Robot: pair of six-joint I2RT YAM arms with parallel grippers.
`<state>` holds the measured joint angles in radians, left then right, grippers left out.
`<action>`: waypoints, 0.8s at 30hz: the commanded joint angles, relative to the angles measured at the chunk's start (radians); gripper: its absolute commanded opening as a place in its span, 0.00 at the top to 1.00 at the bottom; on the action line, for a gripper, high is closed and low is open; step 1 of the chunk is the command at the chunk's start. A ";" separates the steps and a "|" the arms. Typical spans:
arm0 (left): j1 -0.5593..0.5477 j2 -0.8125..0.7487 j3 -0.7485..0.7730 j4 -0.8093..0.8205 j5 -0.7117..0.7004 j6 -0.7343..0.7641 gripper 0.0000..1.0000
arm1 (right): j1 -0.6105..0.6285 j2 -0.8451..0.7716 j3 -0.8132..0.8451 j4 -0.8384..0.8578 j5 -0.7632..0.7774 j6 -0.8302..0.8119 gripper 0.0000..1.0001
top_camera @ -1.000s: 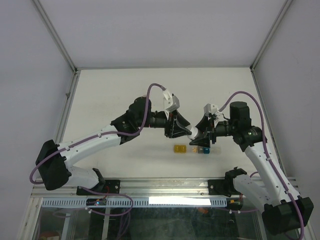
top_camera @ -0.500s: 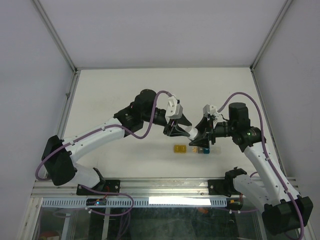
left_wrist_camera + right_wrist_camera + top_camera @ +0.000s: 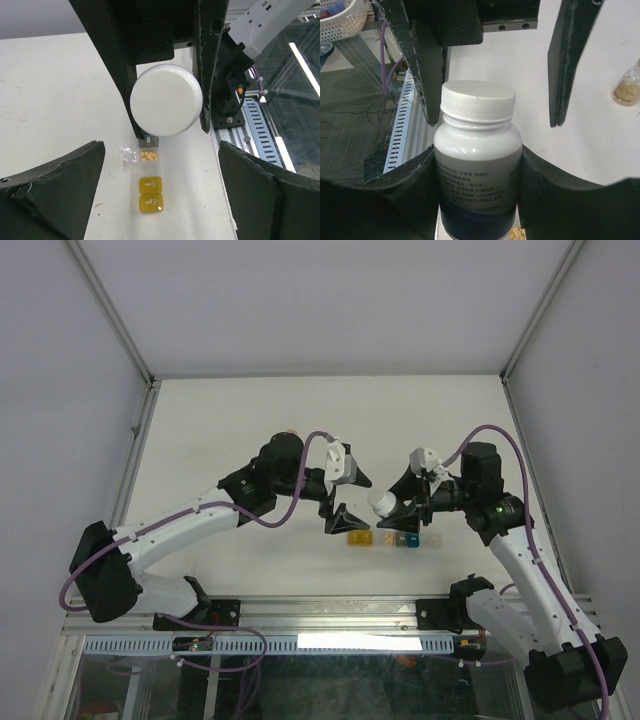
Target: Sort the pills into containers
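Near the front of the table [image 3: 230, 420], between the two arms, we see the containers [image 3: 380, 538]. They are a short strip of tiny translucent boxes, yellow toward the left arm and blue toward the right arm. The clear one between holds small yellow pills [image 3: 148, 156]. The left gripper [image 3: 345, 502] has its fingers wide apart beside the strip. The right gripper [image 3: 392, 508] is clamped on a white bottle [image 3: 476, 165] just above the strip.

White pill bottle [image 3: 477, 165] with white screw cap [image 3: 479, 102], small amber bottle [image 3: 626, 89] upright on the white table [image 3: 220, 430], white woven basket [image 3: 350, 22] past its edge.
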<state>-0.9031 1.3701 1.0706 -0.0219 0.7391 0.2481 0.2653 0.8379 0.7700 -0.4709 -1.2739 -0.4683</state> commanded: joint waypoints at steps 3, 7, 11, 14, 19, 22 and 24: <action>0.005 -0.191 -0.177 0.276 -0.108 -0.155 0.01 | 0.001 -0.015 0.046 0.037 -0.039 0.001 1.00; 0.006 -0.333 -0.361 0.532 -0.307 -0.452 0.01 | -0.003 -0.012 0.045 0.035 -0.042 -0.003 1.00; 0.009 -0.405 -0.433 0.625 -0.424 -0.673 0.01 | -0.003 -0.005 0.042 0.035 -0.044 -0.003 1.00; 0.008 -0.403 -0.336 0.409 -0.578 -0.805 0.06 | -0.006 0.003 0.041 0.036 -0.044 -0.006 1.00; -0.061 -0.359 -0.186 0.148 -0.722 -0.821 0.12 | -0.006 0.010 0.040 0.037 -0.039 -0.006 1.00; -0.124 -0.316 -0.109 0.044 -0.818 -0.795 0.12 | -0.006 0.014 0.039 0.037 -0.034 -0.005 1.00; -0.149 -0.284 -0.073 0.014 -0.840 -0.784 0.13 | -0.006 0.017 0.038 0.037 -0.032 -0.006 1.00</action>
<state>-0.9997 1.0401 0.9066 0.1349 0.0402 -0.5148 0.2642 0.8524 0.7700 -0.4683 -1.2877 -0.4694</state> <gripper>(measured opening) 0.875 0.543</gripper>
